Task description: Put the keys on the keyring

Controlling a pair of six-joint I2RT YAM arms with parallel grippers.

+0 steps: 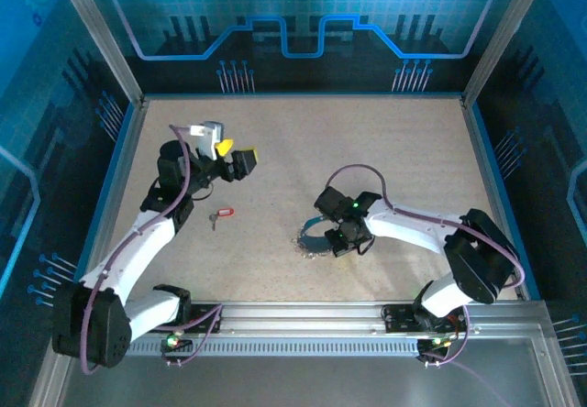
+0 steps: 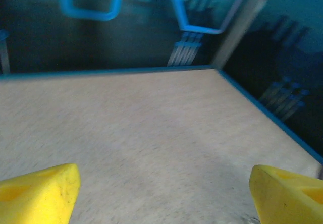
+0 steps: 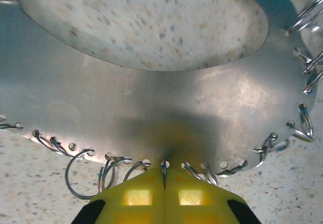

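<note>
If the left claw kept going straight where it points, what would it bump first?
Probably the back wall, near its right corner, since the left gripper seems to point toward it with nothing in between. Depth is hard to judge; a steeper path would reach the bare table top.

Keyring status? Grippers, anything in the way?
Right gripper shut at rim of flat silvery metal keyring, apparently pinching one small wire loop. Left gripper open, empty, raised over speckled beige table. Small red-headed key loose on table, nothing blocking.
</note>
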